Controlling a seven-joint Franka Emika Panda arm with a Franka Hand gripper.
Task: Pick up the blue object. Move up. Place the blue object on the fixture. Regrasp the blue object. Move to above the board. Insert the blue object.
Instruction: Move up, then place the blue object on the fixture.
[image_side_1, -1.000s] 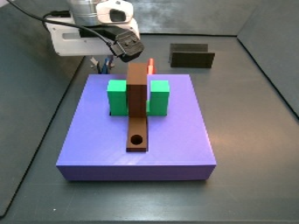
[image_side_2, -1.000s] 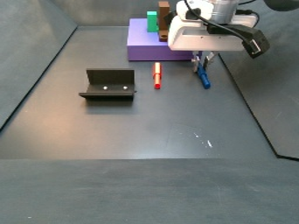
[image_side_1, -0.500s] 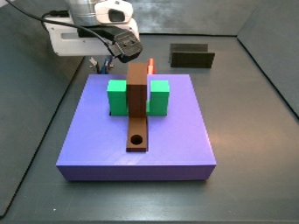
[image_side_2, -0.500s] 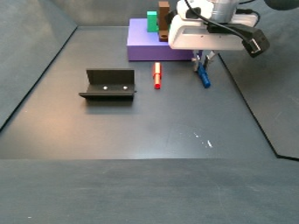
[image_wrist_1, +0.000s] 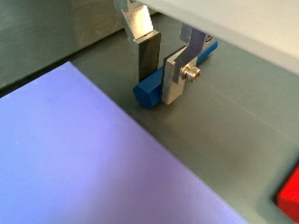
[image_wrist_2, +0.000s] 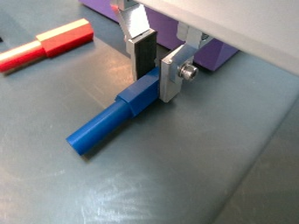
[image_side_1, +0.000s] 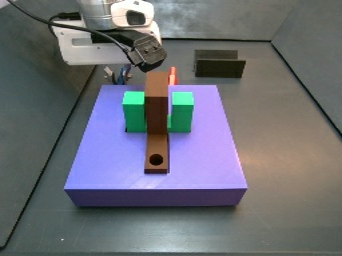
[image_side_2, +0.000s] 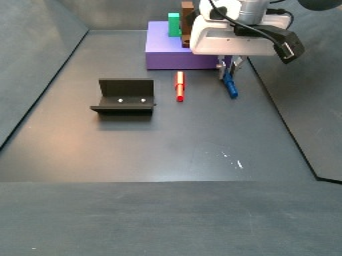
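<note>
The blue object (image_wrist_2: 117, 121) is a slim, bright blue stick with mostly round sides, lying flat on the dark counter (image_side_2: 201, 140) just beside the board (image_side_2: 171, 52). In a wrist view its far end sits between the claw's (image_wrist_2: 156, 70) two silver plates, one finger (image_wrist_2: 174, 73) pressed against its side and the dark pad of the other on the opposite side — the claw is closed on that end, while the rest of the stick points away along the counter. In another wrist view the same blue end (image_wrist_1: 153, 86) shows between the plates of the claw (image_wrist_1: 160, 72), close to the edge of the violet-blue slab (image_wrist_1: 70, 149).

In a side view the claw (image_side_2: 227, 70) hangs low at the board's near edge, over the stick (image_side_2: 230, 86). A red stick (image_side_2: 181, 89) lies near it, at an angle and apart, also close to the slab's edge. The fixture (image_side_2: 126, 96) stands well apart from both sticks, with bare counter between — most of the floor in front is open.

In a side view the board (image_side_1: 160, 150) carries two green blocks (image_side_1: 135, 111) flanking a long brown strip (image_side_1: 159, 130) with a round hole near its end; the claw (image_side_1: 119, 72) is behind the slab's far edge, the stick partly visible there.
</note>
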